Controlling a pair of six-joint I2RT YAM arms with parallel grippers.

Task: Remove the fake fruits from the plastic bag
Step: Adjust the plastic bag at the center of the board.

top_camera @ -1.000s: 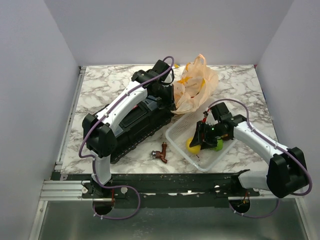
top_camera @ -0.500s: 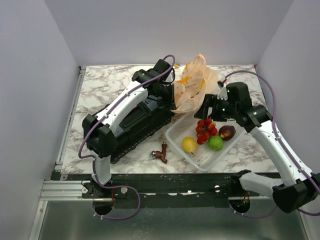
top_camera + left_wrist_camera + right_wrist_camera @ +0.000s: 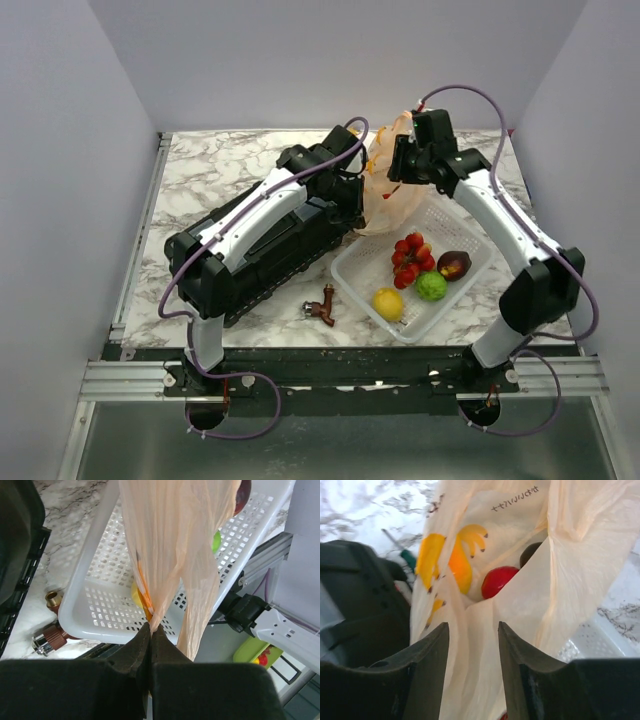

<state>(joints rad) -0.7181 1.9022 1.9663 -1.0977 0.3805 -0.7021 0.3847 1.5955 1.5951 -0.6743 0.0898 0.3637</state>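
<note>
Left claw: the left claw (image 3: 151, 630) is shut tight, with a gathered fold of the bag (image 3: 387, 203) pinched between its tips at the bottom centre of the left wrist view.
Right claw: the right claw (image 3: 472, 672) has its fingers (image 3: 427, 677) set apart, and a loose flap of the bag lies in the gap. The flap is not squeezed, and nothing else is in its hold.
Bag: sits in the upper middle of the overhead view, between the two claws and just beyond the far corner of the basket (image 3: 352, 276). In the left wrist view it hangs stretched over the basket. It is thin, tan and see-through, with printed bananas (image 3: 450, 562) on its side.
Fruit in the bag: an apple (image 3: 499, 581) and a dark plum (image 3: 530, 553) show through the open mouth, in the centre of the right wrist view. The plum is just above and to the right of the apple.
Fruit in the basket: red berries (image 3: 410, 258) are in the middle, a lime (image 3: 431, 286) lies just below and to the right of them, and a lemon (image 3: 388, 303) is near the lower corner.
Other fruit: a brown-red fruit (image 3: 454, 264) lies in the basket, to the right of the berries.
Basket: white with small holes, set at a slant in the lower right part of the table (image 3: 215, 170).
Black case: a long black case (image 3: 285, 250) lies under the left arm, left of the basket.
Pipe fitting: a small copper-coloured pipe fitting (image 3: 323, 305) lies on the marble between the case and the basket, touching neither.
</note>
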